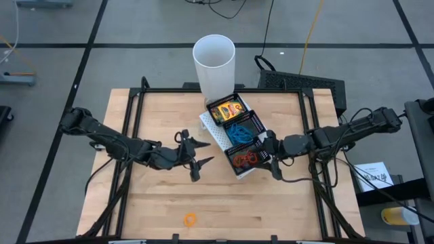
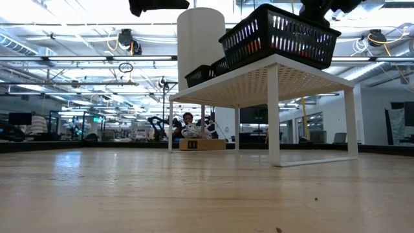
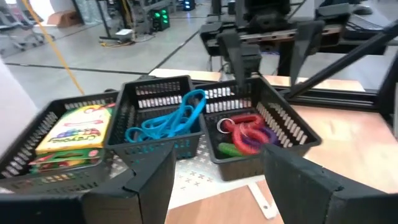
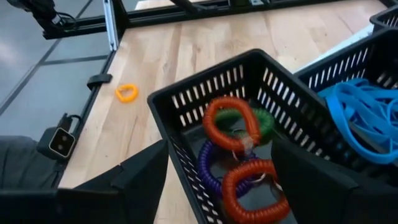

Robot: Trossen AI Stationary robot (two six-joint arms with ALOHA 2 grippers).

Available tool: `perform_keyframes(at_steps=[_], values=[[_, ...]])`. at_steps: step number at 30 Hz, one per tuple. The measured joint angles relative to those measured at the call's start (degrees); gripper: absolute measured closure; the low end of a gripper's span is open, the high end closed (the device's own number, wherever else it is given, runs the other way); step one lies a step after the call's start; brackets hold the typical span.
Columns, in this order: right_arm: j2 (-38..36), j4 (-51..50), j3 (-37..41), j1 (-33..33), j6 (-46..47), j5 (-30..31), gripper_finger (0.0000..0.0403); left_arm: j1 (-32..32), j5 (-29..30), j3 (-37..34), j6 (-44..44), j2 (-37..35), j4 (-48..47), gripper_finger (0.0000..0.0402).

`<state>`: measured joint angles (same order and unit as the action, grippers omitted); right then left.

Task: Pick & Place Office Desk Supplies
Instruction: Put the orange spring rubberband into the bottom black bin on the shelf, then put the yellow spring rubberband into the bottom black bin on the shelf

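Now right claw (image 1: 273, 154) spread wide, empty, beside tray (image 1: 260, 123) of coil bands (image 1: 244, 160).

High cam sits straight overhead, looking down at the whole wooden table (image 1: 163, 196), which fills the middle of the frame. Low cam is right at tabletop level, facing across into the room, with the white riser (image 2: 272, 81) at upper right. Both wrist cams sit close in and face the black mesh tray (image 3: 273, 134) from opposite ends, so they share the tray's compartment of red and purple loops (image 4: 239, 155).
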<state>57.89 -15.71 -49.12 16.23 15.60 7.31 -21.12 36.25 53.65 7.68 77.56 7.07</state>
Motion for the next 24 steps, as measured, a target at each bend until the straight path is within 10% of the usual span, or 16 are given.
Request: perform_keyframes(at_steps=[14, 24], values=[[-2.0, 0.9, 0.0, 0.0, -2.0, 0.0, 0.0131, -4.6, -9.3, 0.0, -10.1, 0.2, -1.1, 0.0160], [-2.1, 0.9, 0.0, 0.0, -3.3, 0.1, 0.0134, -14.1, -12.0, 0.0, 8.2, 2.8, -14.0, 0.0160]])
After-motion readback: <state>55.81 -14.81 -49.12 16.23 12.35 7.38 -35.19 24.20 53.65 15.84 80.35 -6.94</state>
